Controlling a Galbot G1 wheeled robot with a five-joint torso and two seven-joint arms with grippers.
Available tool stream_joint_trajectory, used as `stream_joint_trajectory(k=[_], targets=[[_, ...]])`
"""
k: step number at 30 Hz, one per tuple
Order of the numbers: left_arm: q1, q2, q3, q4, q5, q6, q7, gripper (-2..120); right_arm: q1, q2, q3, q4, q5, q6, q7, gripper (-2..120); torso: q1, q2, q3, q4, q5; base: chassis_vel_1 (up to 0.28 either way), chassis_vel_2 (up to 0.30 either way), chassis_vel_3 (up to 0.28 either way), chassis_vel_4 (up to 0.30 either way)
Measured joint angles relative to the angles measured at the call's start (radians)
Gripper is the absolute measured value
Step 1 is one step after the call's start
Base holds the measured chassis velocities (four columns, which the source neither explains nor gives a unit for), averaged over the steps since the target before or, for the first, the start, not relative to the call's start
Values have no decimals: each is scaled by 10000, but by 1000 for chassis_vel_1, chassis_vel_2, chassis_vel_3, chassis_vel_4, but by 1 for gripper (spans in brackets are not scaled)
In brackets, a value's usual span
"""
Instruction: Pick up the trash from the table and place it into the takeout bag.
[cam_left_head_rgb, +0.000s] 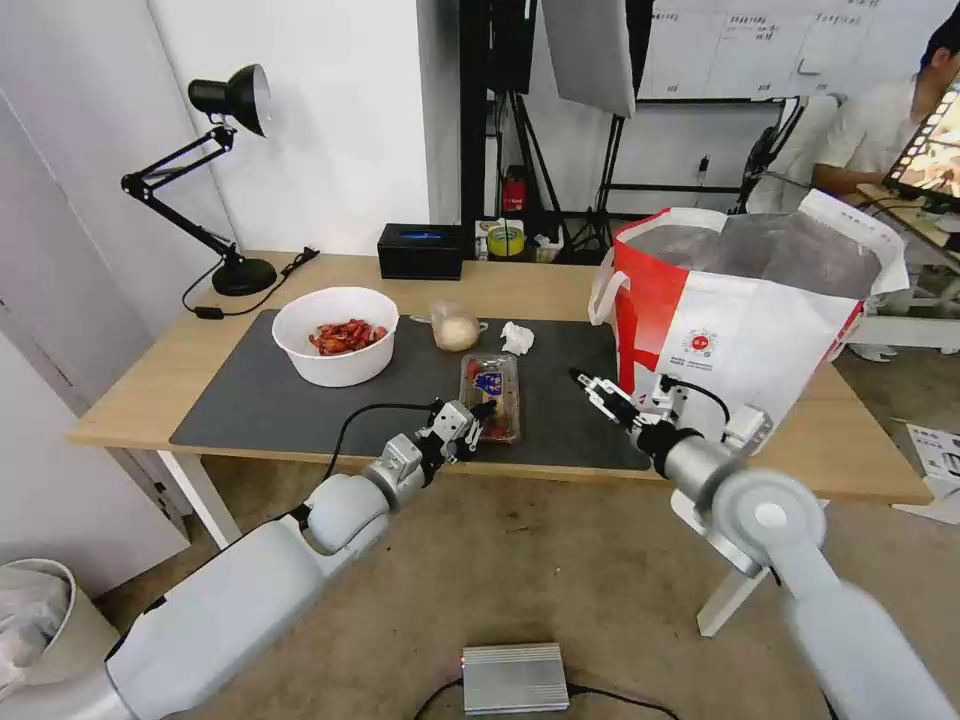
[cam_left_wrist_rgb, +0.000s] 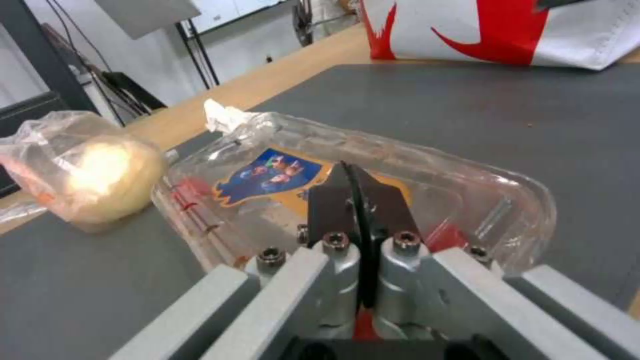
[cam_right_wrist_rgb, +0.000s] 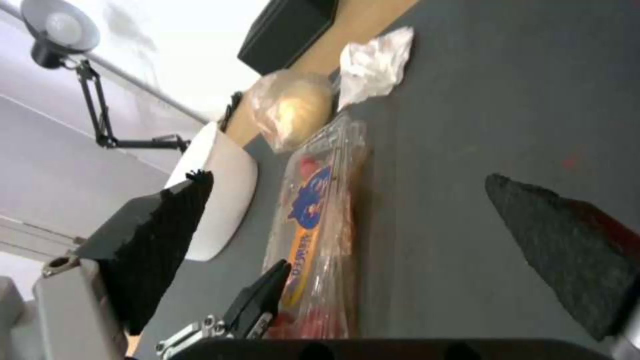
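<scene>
Left end effector (cam_left_head_rgb: 478, 418) pinched narrow on near edge of tomato tray (cam_left_head_rgb: 490, 383) at mat centre; right end effector (cam_left_head_rgb: 590, 386) spread wide at tray's 3 o'clock, takeout bag (cam_left_head_rgb: 745, 315) beyond on counter (cam_left_head_rgb: 150, 375).

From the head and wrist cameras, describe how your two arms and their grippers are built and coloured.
Both arms have smooth white shells narrowing to silver metal wrists with round joint housings. A black cable loops along each wrist. The left gripper has black tapered fingers bolted to silver blocks with hex screws, and a red patch shows at their base. The right gripper has black fingers with rough textured pads.
</scene>
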Motion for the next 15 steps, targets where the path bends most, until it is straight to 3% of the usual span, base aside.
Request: stream_joint_trajectory(k=[15], targets=[[174, 48, -45, -168, 36, -12, -61, 0, 1751, 1030, -1003, -1901, 86, -683, 234, 100, 0, 0, 0, 0, 0, 0, 0, 0, 0]])
